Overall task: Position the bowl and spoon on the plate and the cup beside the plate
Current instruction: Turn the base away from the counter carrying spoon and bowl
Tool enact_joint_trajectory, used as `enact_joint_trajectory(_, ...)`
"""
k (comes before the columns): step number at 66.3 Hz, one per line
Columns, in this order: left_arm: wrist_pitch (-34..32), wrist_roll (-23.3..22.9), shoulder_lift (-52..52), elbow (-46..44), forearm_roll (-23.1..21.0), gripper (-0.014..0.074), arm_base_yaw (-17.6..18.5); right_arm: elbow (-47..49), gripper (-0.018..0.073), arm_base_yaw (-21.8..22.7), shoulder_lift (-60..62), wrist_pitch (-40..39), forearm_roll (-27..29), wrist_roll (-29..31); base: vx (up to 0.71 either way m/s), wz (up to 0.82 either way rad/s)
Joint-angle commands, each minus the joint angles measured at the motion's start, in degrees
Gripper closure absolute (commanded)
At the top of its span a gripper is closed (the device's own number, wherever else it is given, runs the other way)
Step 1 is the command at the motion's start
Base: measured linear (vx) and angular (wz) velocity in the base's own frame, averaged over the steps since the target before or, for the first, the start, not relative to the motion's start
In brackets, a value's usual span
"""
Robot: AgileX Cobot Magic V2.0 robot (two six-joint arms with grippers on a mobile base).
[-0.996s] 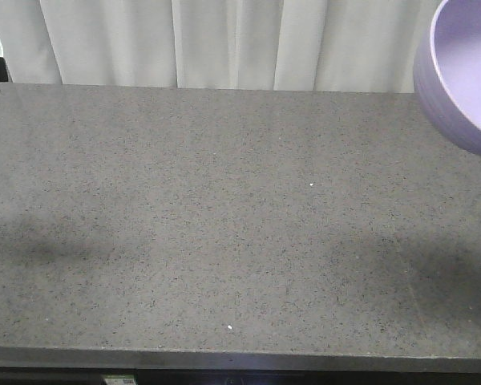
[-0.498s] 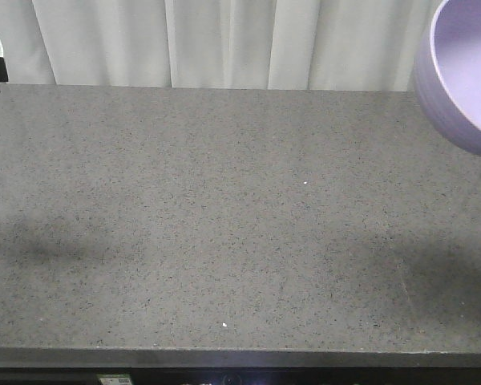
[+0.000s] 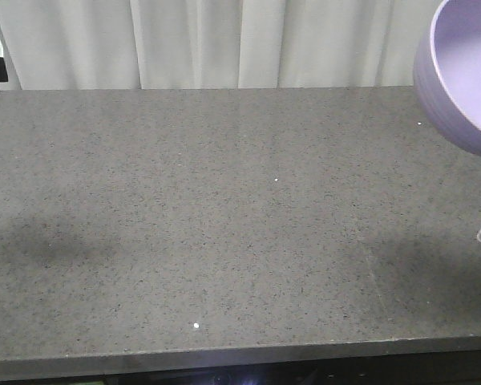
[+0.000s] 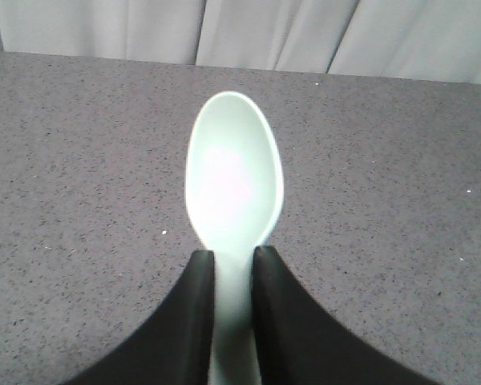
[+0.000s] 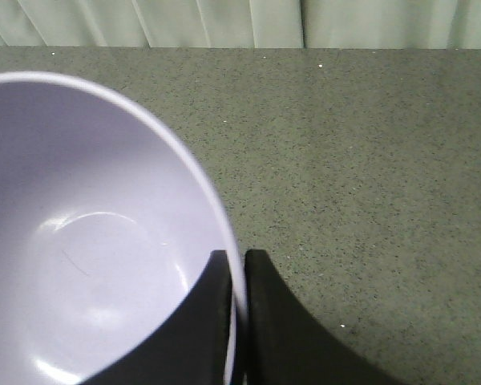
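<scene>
Behind the counter (image 3: 224, 224): pale curtains (image 3: 224, 40) are hung.
Surface: dark grey, speckled.
Left claw (image 4: 232, 265): spoon (image 4: 234, 172) handle is pinched.
Right claw (image 5: 239, 265): bowl (image 5: 88, 241) rim is pinched.

Lavender bowl (image 3: 461, 76) tilted, airborne; mint spoon (image 4: 234, 180) gripped by handle.

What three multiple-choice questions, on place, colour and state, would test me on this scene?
1. Where is the bowl in the front view?
A. upper right edge
B. centre
C. lower left

2. What colour is the spoon?
A. red
B. pale mint green
C. black

3. What is the right gripper doing?
A. open, empty
B. shut on the bowl's rim
C. shut on a cup

Answers: 1 A, the frame's upper right edge cuts it off; 2 B, the left wrist view shows its pale green scoop; 3 B, it pinches the rim from both sides.
</scene>
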State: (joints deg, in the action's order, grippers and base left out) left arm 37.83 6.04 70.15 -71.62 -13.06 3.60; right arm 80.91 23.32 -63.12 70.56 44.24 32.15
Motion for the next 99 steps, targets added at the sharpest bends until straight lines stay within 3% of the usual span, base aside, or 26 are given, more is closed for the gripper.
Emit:
enact_joint_trajectory(1,-3.4,-0.15,-1.54,-1.31,-1.08,0.0603,0.16,1.57,0.0564,0.1,0.95,-2.55,2.84,0.5,0.0,-0.2)
enact_joint_trajectory(99,-3.4,-0.15,-1.54,-1.31,-1.08,0.0603,0.16,1.57,0.0564,0.1,0.95,-2.56,2.84,0.5,-0.01,-0.27)
